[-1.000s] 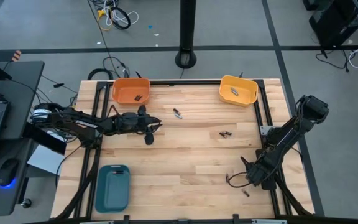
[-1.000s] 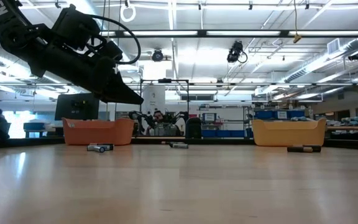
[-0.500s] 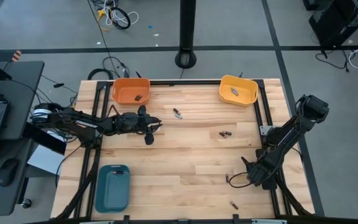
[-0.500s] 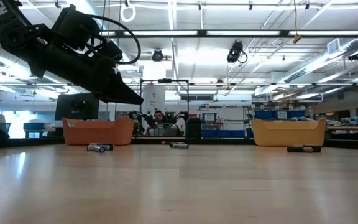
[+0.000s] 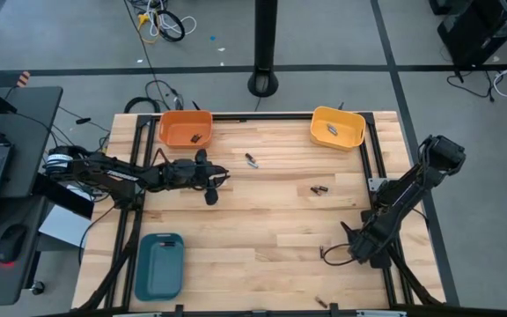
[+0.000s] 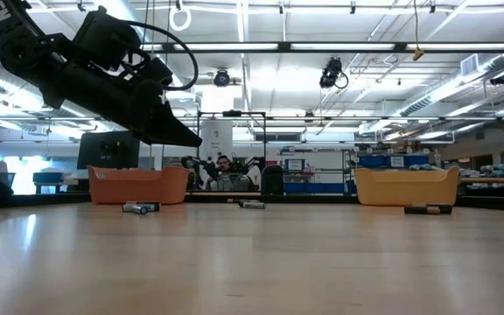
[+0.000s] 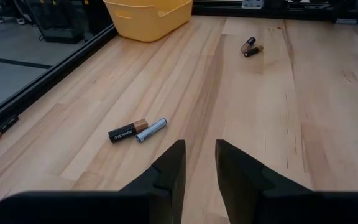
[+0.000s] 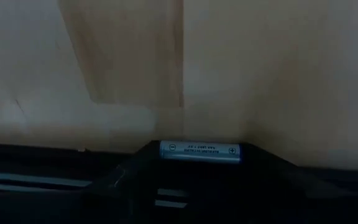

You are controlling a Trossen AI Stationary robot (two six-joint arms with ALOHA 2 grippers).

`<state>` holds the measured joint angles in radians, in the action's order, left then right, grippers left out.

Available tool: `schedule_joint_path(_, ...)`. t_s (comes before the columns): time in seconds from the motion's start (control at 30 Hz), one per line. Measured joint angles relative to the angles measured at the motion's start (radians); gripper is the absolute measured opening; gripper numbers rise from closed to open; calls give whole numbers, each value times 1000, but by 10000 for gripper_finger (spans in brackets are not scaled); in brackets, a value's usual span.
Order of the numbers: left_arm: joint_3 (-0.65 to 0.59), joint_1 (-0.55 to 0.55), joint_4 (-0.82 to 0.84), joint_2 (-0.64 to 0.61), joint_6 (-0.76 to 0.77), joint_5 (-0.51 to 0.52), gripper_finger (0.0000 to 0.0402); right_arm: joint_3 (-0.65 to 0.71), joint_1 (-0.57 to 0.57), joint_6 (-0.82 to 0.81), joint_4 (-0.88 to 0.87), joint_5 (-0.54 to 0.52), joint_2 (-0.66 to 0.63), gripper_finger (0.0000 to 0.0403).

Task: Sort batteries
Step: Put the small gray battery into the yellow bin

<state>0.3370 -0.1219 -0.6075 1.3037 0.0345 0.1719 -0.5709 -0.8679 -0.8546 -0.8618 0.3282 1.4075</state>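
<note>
My right gripper (image 5: 373, 240) is low over the table near its right near corner, shut on a silvery-blue battery (image 8: 199, 150). Another small battery (image 5: 321, 302) lies loose by the near edge. My left gripper (image 7: 198, 149) hovers above the table's left middle (image 5: 211, 182), fingers open by a narrow gap. Ahead of it lie a black-and-copper battery (image 7: 128, 132) and a silvery one (image 7: 151, 129), seen together from above (image 5: 251, 160). A dark pair (image 7: 250, 46) lies farther right (image 5: 319, 188). More batteries lie in the orange tray (image 5: 195, 138) and the yellow tray (image 5: 332, 129). My right gripper has the silvery-blue battery at its fingertips (image 8: 135, 163), and the battery's printed side (image 8: 199, 150) faces the camera. The fingers point down at the wood close below. The battery lies level in the hold. Where the pads touch it is lost in the dark.
The orange tray (image 5: 167, 126) and the yellow tray (image 5: 353, 130) stand at the far edge. A teal tray (image 5: 159, 264) sits at the near left corner. The black frame rails (image 5: 370, 167) border the table. Bare wood fills the middle (image 5: 262, 229).
A small loose battery has rolled from just beside my right gripper toward the table's near edge and a little to the left. Both arms have kept still.
</note>
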Motion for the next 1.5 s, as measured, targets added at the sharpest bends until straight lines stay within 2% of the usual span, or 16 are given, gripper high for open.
schedule_joint_path(0.63,0,0,0,0,0,0,94,-6,89,34,-3,-34,-2,210)
schedule_joint_path(0.83,0,0,-1,0,0,0,94,-47,132,80,22,-175,-3,210)
schedule_joint_path(1.0,0,0,-2,0,0,0,94,-67,187,104,25,-251,-1,210)
schedule_joint_path(1.4,0,0,-14,0,-24,0,94,-69,307,216,75,-350,-2,210)
schedule_joint_path(1.5,-1,0,-22,0,-26,0,94,-69,368,241,85,-381,-2,210)
